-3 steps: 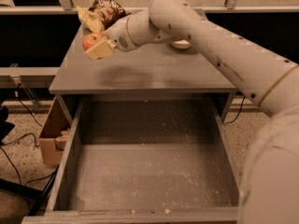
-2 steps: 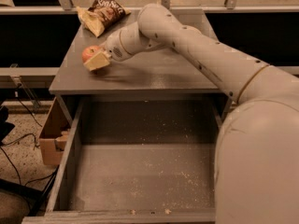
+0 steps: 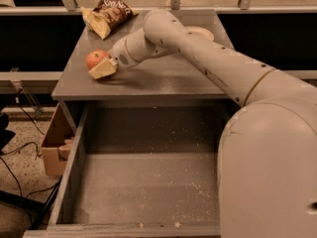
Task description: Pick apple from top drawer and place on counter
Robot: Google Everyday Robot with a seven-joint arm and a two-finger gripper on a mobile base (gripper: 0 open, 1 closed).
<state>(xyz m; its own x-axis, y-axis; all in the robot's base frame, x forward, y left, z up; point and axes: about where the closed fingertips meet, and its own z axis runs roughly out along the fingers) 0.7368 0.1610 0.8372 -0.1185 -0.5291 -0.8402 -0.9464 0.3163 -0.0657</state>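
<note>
The red-orange apple (image 3: 95, 58) is at the left side of the grey counter (image 3: 163, 78), at or just above its surface. My gripper (image 3: 98, 65) reaches across the counter from the right and is opening around the apple; one cream finger (image 3: 103, 70) shows in front of it, the other is hidden behind it. The top drawer (image 3: 143, 182) is pulled open below the counter, its crumb-speckled bottom holding nothing. My arm covers the drawer's right side.
A crumpled chip bag (image 3: 108, 13) lies at the counter's back left. A shallow cream bowl (image 3: 202, 32) sits at the back right, partly behind my arm. A brown cardboard box (image 3: 53, 145) stands on the floor left of the drawer, with cables (image 3: 20, 155) beside it.
My gripper has carried the apple left and down, from above the counter's back left to its left edge near the surface.
</note>
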